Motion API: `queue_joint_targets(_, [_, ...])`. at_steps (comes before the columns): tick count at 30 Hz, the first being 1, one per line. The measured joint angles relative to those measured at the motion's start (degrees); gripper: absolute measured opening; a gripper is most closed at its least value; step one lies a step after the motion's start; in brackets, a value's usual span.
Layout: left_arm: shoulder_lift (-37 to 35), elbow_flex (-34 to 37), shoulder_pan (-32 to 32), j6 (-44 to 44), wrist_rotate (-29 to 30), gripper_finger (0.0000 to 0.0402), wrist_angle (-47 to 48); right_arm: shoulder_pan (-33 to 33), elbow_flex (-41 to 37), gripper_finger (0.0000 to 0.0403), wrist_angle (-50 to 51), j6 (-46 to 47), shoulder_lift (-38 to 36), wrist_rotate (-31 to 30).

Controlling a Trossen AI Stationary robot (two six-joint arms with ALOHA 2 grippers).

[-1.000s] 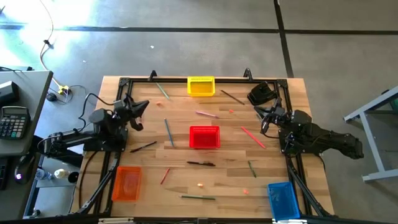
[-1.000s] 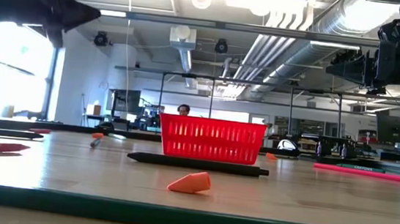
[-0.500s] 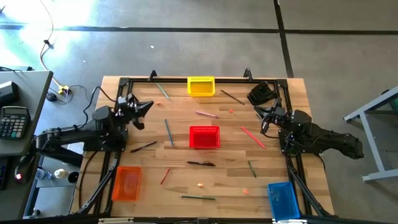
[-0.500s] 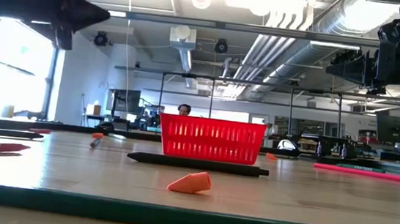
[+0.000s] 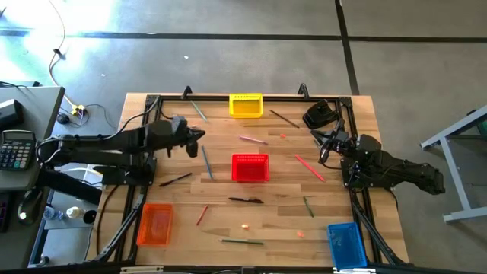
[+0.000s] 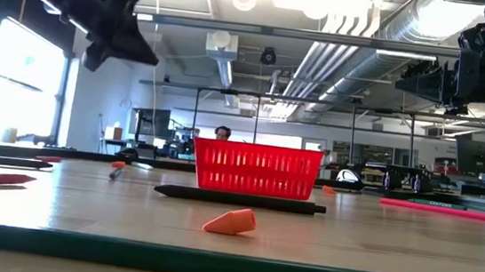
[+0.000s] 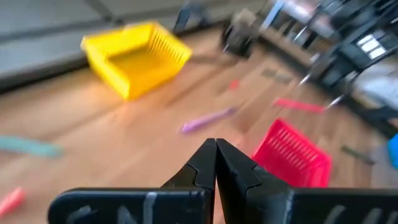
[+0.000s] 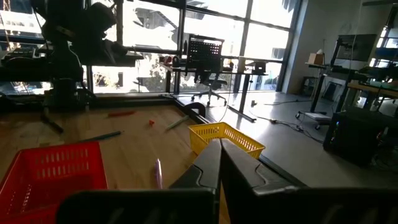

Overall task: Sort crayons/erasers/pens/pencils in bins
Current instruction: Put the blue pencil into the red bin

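My left gripper is shut and empty, held above the table left of the pink pencil and over the far end of the grey-blue pencil. It also shows in the low view and in its wrist view. My right gripper is shut and empty, raised near the table's right edge by the red pencil. The red bin stands mid-table, the yellow bin at the far edge, the orange bin near left and the blue bin near right. Two black pens lie flat.
More sticks lie flat on the wood: a green pencil near the front edge, a short green one, a teal one and a red crayon. Small orange erasers are scattered about. A black rail frames the table.
My left gripper has reached out from the table's left side toward the middle, staying above the table, and has tipped its fingers downward. Its fingers stay shut.
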State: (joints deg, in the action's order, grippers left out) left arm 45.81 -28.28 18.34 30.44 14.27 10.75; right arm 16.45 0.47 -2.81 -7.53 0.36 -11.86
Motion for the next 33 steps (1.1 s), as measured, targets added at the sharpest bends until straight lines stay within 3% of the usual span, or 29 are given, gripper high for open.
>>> queue_joint_targets(8, [9.58, -7.64, -2.17, 16.31, -0.51, 0.0, 17.14, 0.0, 0.0, 0.0, 0.0, 0.0, 0.0, 0.0])
queue_joint_targets(13, [16.15, -8.99, -4.33, 26.63, -3.92, 0.0011, 18.79, 0.0, 0.0, 0.0, 0.0, 0.0, 0.0, 0.0])
queue_joint_targets(23, [29.45, -12.86, -6.87, 38.8, -3.51, 0.0102, 19.53, 0.0, -0.02, 0.0, 0.0, 0.0, 0.0, 0.0])
queue_joint_targets(28, [32.41, -13.39, -6.87, 41.39, -4.02, 0.0145, 19.74, 0.0, -0.02, 0.0, 0.0, 0.0, 0.0, 0.02])
queue_joint_targets(33, [33.06, -13.39, -6.73, 41.59, -4.29, 0.0161, 21.64, 0.0, -0.02, 0.0, 0.0, 0.0, 0.0, 0.02])
